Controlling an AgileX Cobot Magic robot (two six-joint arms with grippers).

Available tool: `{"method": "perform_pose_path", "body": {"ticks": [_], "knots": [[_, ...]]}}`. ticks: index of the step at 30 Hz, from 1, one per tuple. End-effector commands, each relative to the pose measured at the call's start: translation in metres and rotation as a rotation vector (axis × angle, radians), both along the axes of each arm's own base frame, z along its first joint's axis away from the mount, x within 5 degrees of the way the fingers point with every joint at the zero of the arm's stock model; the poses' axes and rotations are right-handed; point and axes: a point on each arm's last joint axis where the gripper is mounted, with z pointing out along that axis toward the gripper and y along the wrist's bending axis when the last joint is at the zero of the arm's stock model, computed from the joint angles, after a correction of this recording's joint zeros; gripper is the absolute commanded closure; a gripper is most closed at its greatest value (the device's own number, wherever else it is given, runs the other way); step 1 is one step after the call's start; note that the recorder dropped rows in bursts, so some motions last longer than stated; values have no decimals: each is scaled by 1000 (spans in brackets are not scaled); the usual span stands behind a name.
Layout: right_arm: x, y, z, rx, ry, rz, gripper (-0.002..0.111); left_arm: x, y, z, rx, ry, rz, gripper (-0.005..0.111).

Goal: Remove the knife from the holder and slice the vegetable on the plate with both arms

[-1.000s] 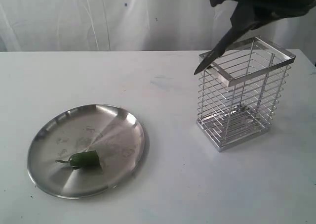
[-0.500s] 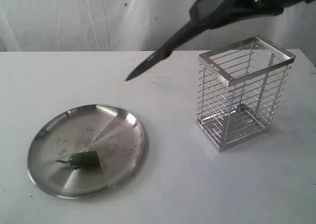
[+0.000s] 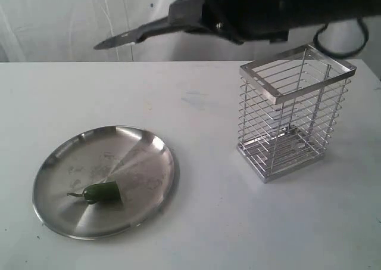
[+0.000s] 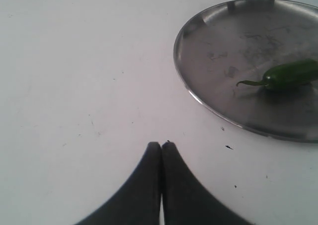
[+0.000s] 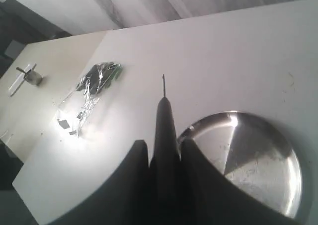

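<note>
- One knife [image 3: 136,33] is seen, clamped by its handle between the jaws of the right gripper [image 3: 193,14]. It is held in the air, up and behind the plate's far rim in the exterior view.
- The blade is held nearly level, with the tip dipped slightly and pointed to the plate's left side. In the right wrist view the knife [image 5: 163,113] is seen edge-on between the two dark fingers [image 5: 140,158], and its tip reaches past the plate's rim.
- One vegetable [image 3: 102,191] is counted, a green chili lying on the plate [image 3: 140,154]. It is set toward the near left part, with its thin stem turned to the left rim and not touching it.
- One plate is counted, lying flat on the white table [image 3: 208,228]. Its rim is well inside the table's edges, and most of its surface is bare around the chili.
- One left gripper [image 4: 161,146] is seen in the left wrist view, jaws pressed together on nothing. It is held over bare table just outside the plate's rim, on the stem side of the chili.
- One holder [image 3: 294,112] is counted, standing upright on the table well to the right of the plate. A broad strip of bare table is left between the two.
- One crumpled shiny sheet [image 5: 89,98] is seen in the right wrist view, lying well apart from the plate.
</note>
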Motion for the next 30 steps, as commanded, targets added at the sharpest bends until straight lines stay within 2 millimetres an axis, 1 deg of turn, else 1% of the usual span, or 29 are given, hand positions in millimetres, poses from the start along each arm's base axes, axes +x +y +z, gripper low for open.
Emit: {"method": "perform_pose_path", "body": {"ticks": [1,3,6,8,11,16,18,23,25,27,30], "knots": [[-14,-6,-51,67,105,-119,108,0,-1,-1,-9,5,-7,107],[-24,-7,-75,78,172,-167,108,0,-1,-1,-9,5,-7,107],[-39,-4,-97,66,256,-157,108,0,-1,-1,-9,5,-7,107],[-47,-1,-107,64,301,-145,108,0,-1,-1,-9,5,-7,107],[-51,0,-113,93,322,-207,108,0,-1,-1,-9,5,-7,107],[-45,-8,-117,157,328,-372,108,0,-1,-1,-9,5,-7,107],[-45,-5,-122,149,361,-362,108,0,-1,-1,-9,5,-7,107],[-40,6,-150,64,444,-343,108,0,-1,-1,-9,5,-7,107],[-39,11,-157,40,454,-343,108,0,-1,-1,-9,5,-7,107],[-41,15,-161,25,462,-328,108,0,-1,-1,-9,5,-7,107],[-44,19,-160,19,437,-333,108,0,-1,-1,-9,5,-7,107]]}}
